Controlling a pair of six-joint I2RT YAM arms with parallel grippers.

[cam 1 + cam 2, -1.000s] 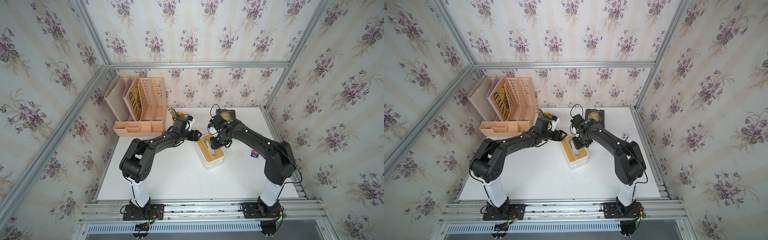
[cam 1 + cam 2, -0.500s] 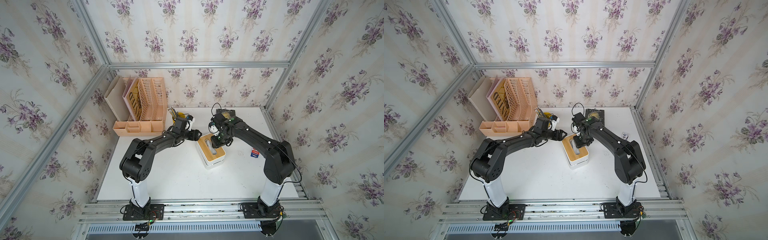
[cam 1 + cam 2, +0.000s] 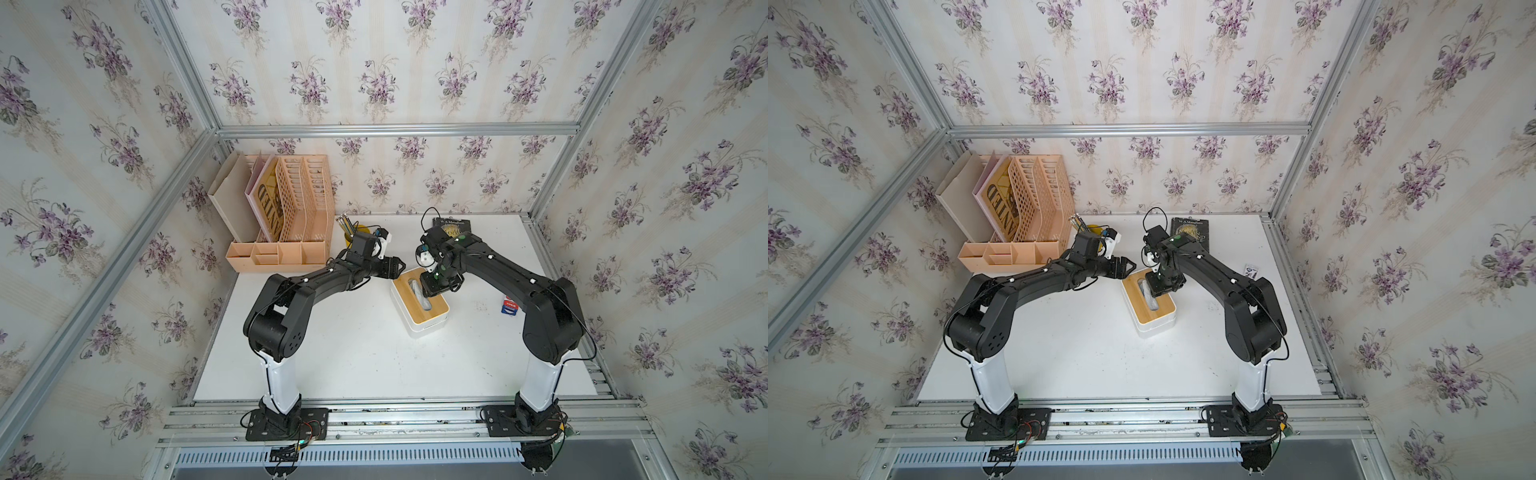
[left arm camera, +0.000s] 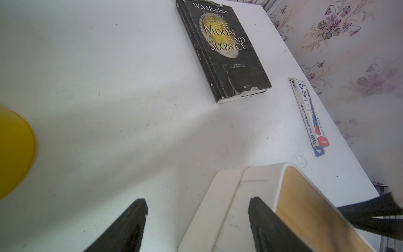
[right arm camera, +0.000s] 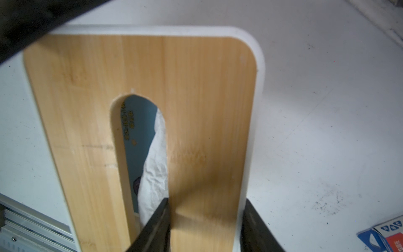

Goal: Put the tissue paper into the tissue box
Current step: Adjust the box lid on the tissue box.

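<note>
Sitting mid-table (image 3: 353,357), the tissue box (image 3: 428,329) wears its bamboo-topped lid (image 5: 196,87). Through the oblong slot we see the tissue paper (image 5: 135,131) inside, blue wrapper beside bunched white tissue. We find the right gripper (image 5: 206,203) clenched on the lid, one finger in the slot and the other against the outer rim. The left gripper (image 4: 198,200) hangs released at the box's 11 o'clock corner, jaws apart, holding nothing. A pen carton (image 4: 309,115) lies at the box's 3 o'clock, well apart. Farther back we see the Moon and Sixpence book (image 4: 226,48) at 1 o'clock, a yellow pencil cup (image 4: 15,150) at 11, and a peach desk organizer (image 3: 291,216) at 10, against the wall.
</note>
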